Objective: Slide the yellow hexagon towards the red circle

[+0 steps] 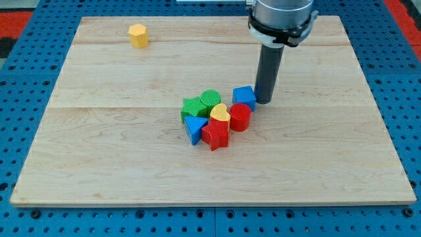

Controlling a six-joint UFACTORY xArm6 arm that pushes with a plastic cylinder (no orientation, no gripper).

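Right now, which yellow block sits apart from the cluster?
The yellow hexagon, alone near the view's top left. The yellow heart is packed in the cluster, near my tip.

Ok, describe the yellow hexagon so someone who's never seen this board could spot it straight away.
Start at the wooden board and look to its far corner at the view's top left. The yellow hexagon stands there alone, well apart from the cluster of blocks mid-board where my tip is. The yellow heart sits inside that cluster.

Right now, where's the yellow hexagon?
The yellow hexagon sits alone near the board's top left in the view, far from the red circle and my tip.
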